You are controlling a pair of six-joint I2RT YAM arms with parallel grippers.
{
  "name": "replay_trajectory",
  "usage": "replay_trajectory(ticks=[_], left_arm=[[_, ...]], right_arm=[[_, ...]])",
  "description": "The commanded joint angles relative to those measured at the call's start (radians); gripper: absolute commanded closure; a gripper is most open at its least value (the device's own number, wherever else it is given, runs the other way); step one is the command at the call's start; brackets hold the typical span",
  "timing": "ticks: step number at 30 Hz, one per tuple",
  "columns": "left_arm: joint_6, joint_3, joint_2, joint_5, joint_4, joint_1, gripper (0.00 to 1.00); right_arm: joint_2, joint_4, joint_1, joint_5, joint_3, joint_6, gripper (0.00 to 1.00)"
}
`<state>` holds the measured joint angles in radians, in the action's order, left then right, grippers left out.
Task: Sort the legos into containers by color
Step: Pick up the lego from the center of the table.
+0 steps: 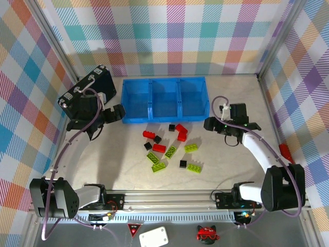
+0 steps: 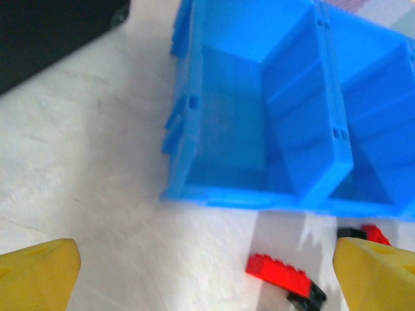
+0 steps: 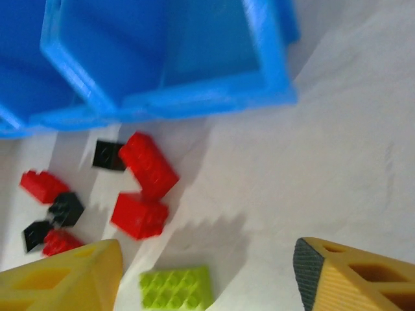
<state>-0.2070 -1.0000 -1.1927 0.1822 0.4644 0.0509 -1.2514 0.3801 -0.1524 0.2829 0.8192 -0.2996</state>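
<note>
Legos (image 1: 167, 146) lie scattered on the counter (image 1: 231, 170) just before the blue tray (image 1: 164, 119). My right hand (image 3: 207, 262) hangs part-open beside them, holding nothing; I should centre it on one red brick (image 3: 148, 162). My left hand (image 2: 207, 272) gapes, empty.

The left arm (image 1: 88, 194) reaches forward along its own side. Its black two-finger left gripper (image 1: 114, 114) points inward, yellow fingertips (image 2: 39, 272) spread wide with nothing between them. The white right arm (image 1: 259, 149) bends inward, and the right gripper (image 1: 209, 124) has its yellow fingertips (image 3: 65, 278) apart, holding nothing.
</note>
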Motion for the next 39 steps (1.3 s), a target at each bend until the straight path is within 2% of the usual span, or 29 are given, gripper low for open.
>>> replay_trajectory(ticks=[1, 4, 13, 19, 26, 39], left_arm=[[0.060, -0.055, -0.007, 0.113, 0.191, 0.005, 0.00], [0.122, -0.028, 0.013, 0.121, 0.174, 0.004, 0.00], [0.176, 0.034, 0.005, 0.003, 0.177, 0.007, 0.00], [0.174, 0.052, 0.050, 0.001, 0.146, 0.006, 0.00], [0.174, 0.048, 0.043, -0.008, 0.145, 0.006, 0.00], [0.169, 0.046, 0.027, 0.004, 0.153, 0.007, 0.00]], right_arm=[[0.003, 0.180, -0.046, 0.013, 0.062, -0.029, 0.36], [-0.006, 0.230, -0.100, -0.011, 0.084, -0.043, 0.42], [-0.095, 0.294, -0.232, -0.107, 0.167, -0.077, 0.40], [-0.178, 0.339, -0.311, -0.150, 0.249, -0.083, 0.39], [-0.294, 0.472, -0.425, -0.316, 0.345, -0.015, 0.33], [-0.421, 0.479, -0.489, -0.382, 0.371, -0.007, 0.17]])
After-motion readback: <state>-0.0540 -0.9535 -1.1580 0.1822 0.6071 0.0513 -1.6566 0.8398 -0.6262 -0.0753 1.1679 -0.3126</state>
